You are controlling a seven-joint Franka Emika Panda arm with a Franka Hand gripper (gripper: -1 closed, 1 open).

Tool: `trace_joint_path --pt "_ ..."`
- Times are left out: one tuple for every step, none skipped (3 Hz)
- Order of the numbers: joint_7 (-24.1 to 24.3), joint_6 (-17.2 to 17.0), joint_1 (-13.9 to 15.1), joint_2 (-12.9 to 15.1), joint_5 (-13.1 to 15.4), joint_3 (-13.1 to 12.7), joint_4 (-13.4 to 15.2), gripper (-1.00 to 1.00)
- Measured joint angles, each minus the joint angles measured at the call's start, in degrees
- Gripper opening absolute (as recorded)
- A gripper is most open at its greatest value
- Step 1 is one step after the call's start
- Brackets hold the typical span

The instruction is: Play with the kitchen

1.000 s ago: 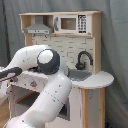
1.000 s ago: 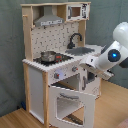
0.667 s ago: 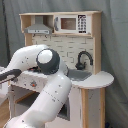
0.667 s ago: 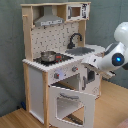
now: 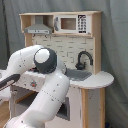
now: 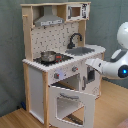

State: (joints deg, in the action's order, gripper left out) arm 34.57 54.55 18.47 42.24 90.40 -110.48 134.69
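Pulling back toward the second exterior view's right, the arm (image 6: 112, 65) has left the oven door (image 6: 70, 102) of the kitchen (image 6: 60, 60) hanging open, freeing the next play step; whether the tool is apart or together cannot be told.

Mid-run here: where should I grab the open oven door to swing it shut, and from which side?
Probably take the oven door by its free outer edge, nearest the camera in the second exterior view, coming from the front and slightly below. It stands upright, swung outward from its left side hinge, so pushing sideways there would swing it closed. A handle is discernible.
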Motion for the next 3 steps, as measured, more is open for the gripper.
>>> trace_joint_path --pt "1.26 -1.77 -0.02 -1.74 3.89 1.03 3.31 1.0" --pt "4.37 -2.86 0.08 -3.48 7.12 2.54 6.09 1.0" --pt "9.18 -3.83 0.15 -4.8 9.81 4.7 8.81 1.0"
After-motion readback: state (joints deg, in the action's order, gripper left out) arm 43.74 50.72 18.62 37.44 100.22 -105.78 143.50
